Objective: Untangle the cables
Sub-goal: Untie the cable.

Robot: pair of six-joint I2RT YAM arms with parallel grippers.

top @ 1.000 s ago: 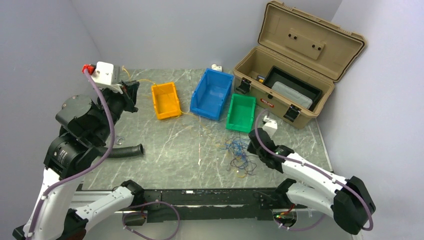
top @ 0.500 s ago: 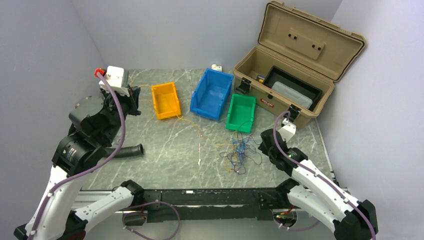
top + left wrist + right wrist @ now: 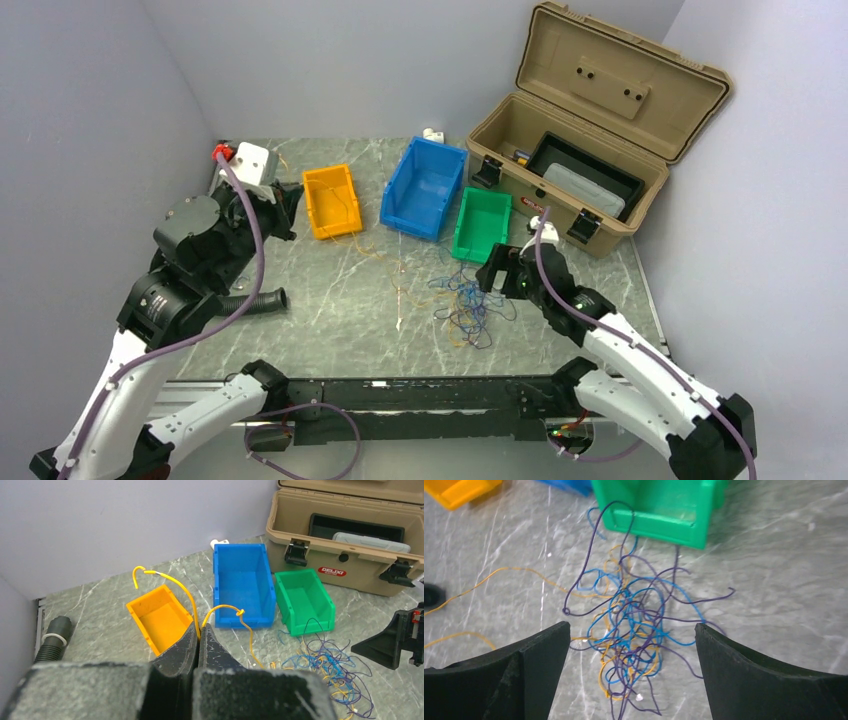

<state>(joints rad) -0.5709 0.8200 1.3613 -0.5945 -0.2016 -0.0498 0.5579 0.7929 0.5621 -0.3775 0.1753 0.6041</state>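
Marbled grey table [image 3: 330, 300], pale walls [image 3: 350, 70]; left gripper [image 3: 198, 639] pinches a yellow cable [image 3: 240, 612], right gripper [image 3: 631, 630] spread above the cables [image 3: 634, 625].

Pale grey walls [image 3: 350, 60] surround a marbled grey table [image 3: 330, 300], evenly lit.

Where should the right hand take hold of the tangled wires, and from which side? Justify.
Best grip the long purple loop that arcs out of the tangled wires toward the green bin. Come down from above: the wires lie flat on the table, and that loop stands clear of the knot, so the open right hand can pinch one strand alone.
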